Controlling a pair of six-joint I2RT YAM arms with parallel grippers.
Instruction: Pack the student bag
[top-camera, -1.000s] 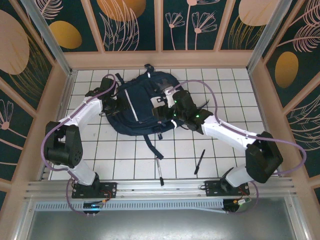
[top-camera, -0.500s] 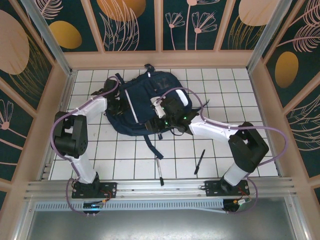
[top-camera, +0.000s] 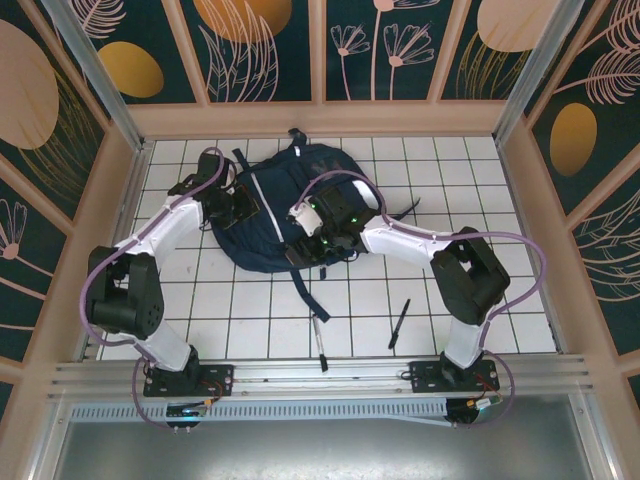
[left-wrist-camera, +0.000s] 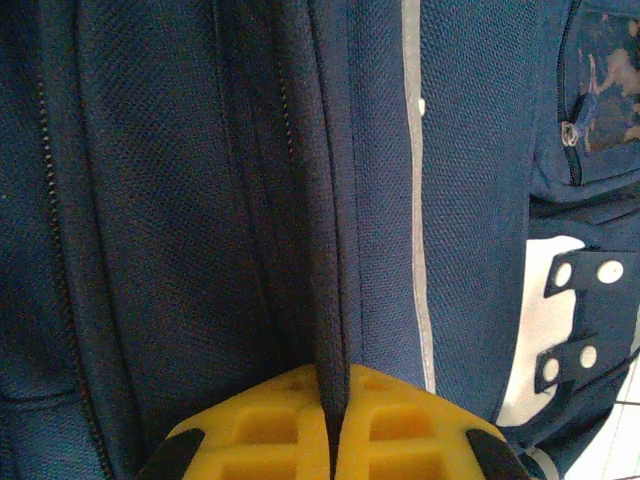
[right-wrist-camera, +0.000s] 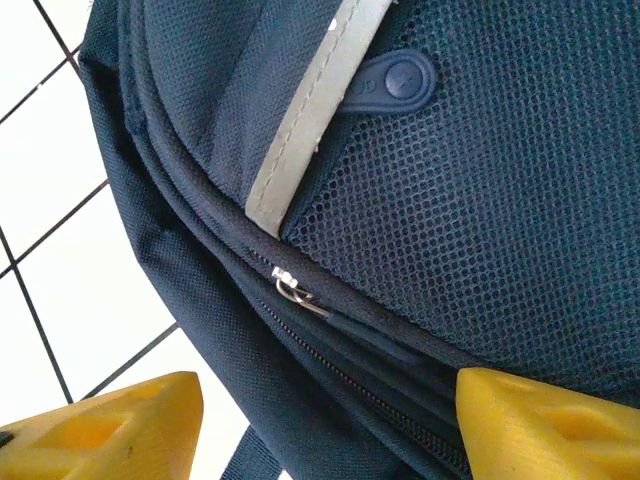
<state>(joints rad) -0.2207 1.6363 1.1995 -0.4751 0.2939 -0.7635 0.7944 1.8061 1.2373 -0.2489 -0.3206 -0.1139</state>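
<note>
Since a second ago the right claw (right-wrist-camera: 320, 425) has been carried left across the student bag (top-camera: 268, 243), which is laid at the far middle of the tabletop (top-camera: 440, 290), its right half partly hidden by that arm. This claw is held spread over a zip pull (right-wrist-camera: 296, 292). The left claw (left-wrist-camera: 335, 440) is pressed together, pinching a fold of the bag. Two pens (top-camera: 319, 342) are seen nearer, too small to detail.
</note>
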